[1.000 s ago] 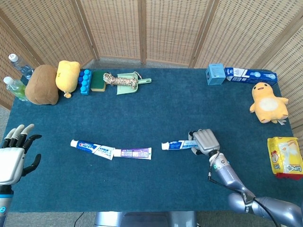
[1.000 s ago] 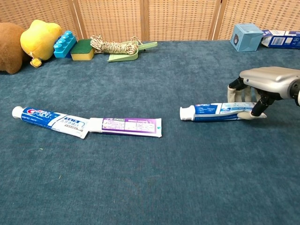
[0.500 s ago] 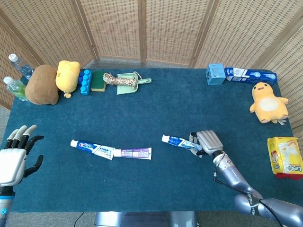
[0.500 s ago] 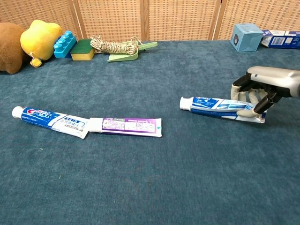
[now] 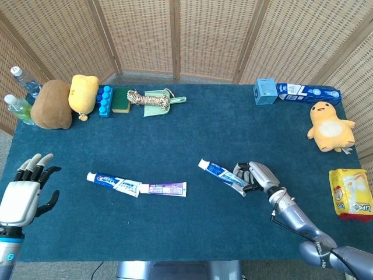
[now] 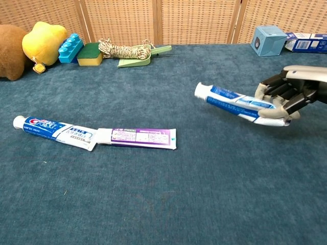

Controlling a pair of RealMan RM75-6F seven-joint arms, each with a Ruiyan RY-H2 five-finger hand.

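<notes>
Right hand [image 6: 286,97] pinching toothpaste tube [image 6: 232,102] by its crimped tail, cap seemingly raised off blue cloth [image 6: 168,194] for carrying; left hand [image 5: 23,195] spread, idle.

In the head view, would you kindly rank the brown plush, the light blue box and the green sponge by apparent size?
1. brown plush, clearly largest.
2. light blue box.
3. green sponge, only slightly smaller than the box, so these two are nearly alike.
</notes>
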